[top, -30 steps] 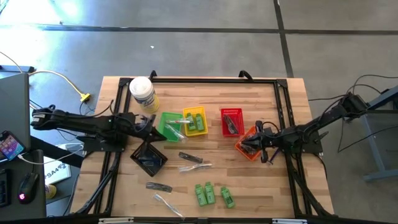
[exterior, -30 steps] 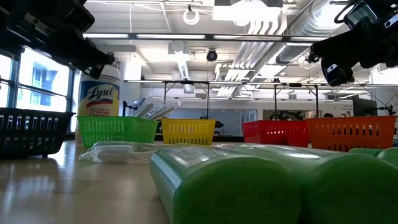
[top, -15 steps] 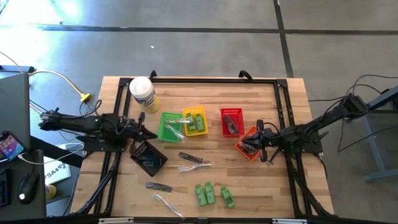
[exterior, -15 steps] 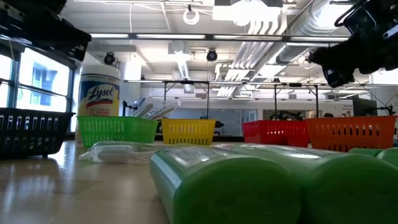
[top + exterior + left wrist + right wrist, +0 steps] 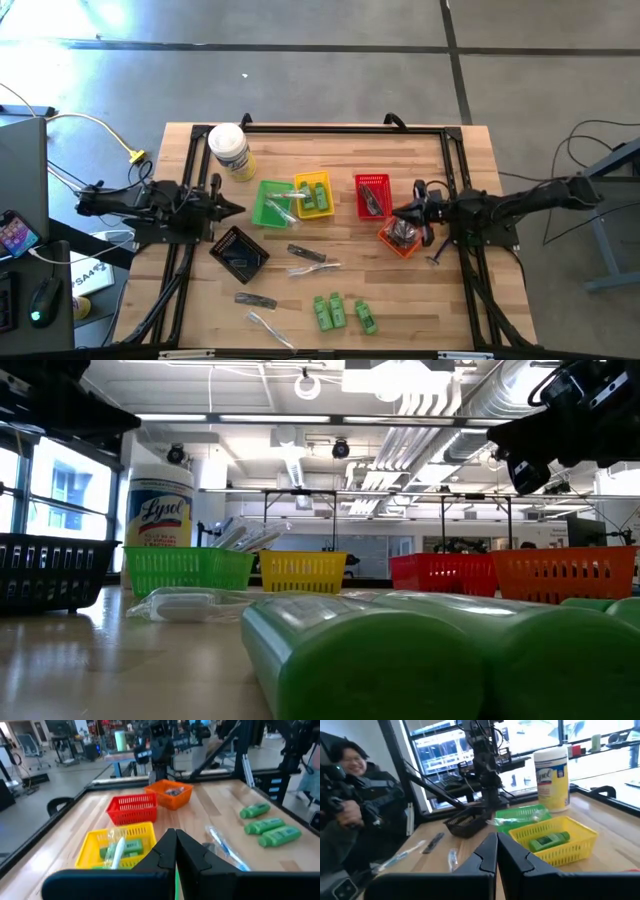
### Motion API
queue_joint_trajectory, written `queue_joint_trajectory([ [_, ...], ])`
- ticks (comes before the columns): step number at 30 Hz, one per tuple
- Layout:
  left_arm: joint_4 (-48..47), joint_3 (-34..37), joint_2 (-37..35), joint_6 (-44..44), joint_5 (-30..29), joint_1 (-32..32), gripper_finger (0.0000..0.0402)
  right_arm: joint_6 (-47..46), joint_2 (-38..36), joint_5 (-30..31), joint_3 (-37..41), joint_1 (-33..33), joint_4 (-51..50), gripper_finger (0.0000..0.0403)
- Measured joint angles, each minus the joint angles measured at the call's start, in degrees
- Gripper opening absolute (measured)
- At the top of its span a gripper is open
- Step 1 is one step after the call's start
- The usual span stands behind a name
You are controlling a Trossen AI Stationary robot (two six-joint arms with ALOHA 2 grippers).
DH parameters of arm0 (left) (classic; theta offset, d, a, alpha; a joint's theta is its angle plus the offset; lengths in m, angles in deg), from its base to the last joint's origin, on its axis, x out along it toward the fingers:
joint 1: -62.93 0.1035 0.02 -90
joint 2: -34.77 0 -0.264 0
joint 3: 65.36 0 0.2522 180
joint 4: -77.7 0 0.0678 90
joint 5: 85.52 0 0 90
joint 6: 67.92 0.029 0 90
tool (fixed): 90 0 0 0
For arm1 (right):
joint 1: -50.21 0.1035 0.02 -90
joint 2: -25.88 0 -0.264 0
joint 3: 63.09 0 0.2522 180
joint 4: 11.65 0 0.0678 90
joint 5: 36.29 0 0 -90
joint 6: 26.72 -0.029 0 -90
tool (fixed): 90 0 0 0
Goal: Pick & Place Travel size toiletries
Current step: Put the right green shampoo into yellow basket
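Three bright green bottles [image 5: 340, 312] lie near the table's front edge, with black and clear-wrapped sticks [image 5: 306, 255] loose on the wood behind them. More toiletries lie in the yellow basket [image 5: 314, 195], red basket [image 5: 372, 194] and orange basket [image 5: 400, 236]. My left gripper [image 5: 238, 208] is shut and empty, pointing level, between the black basket [image 5: 238, 253] and the green basket [image 5: 272, 203]. My right gripper [image 5: 394, 213] is shut and empty, level, above the orange basket's far edge. The wrist views show each pair of fingers closed on nothing [image 5: 175, 845] [image 5: 496, 852].
A large white jar [image 5: 229, 150] with a yellow label stands at the far left. A black frame [image 5: 345, 128] runs round the table. A seated person [image 5: 355, 805] shows beyond the table's front side. Bare wood lies in the middle, right of the loose sticks.
My left arm has drawn back toward the table's left edge and risen a little, its gripper staying shut. My right gripper has swung toward the far edge, from over the orange basket's middle to its far rim, still shut. No object has moved.
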Motion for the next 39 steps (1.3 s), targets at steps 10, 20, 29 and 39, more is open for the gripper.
queue_joint_trajectory([
  [10,1.27,0.88,1.16,1.31,3.13,0.0,0.0,-4.9,0.89,-9.65,0.0,-9.92,-1.49,0.0002],
  [20,5.73,1.03,1.86,3.0,4.79,0.02,0.0,-3.57,0.89,-13.0,-0.02,-11.04,-0.81,0.0002],
  [29,1.21,1.05,1.88,0.48,4.87,0.02,0.0,2.17,0.89,-13.25,0.0,-11.02,1.34,0.0002],
  [39,3.08,5.37,1.86,-1.38,1.86,0.02,0.0,3.32,2.01,-10.18,0.0,-10.9,1.38,0.0002],
])
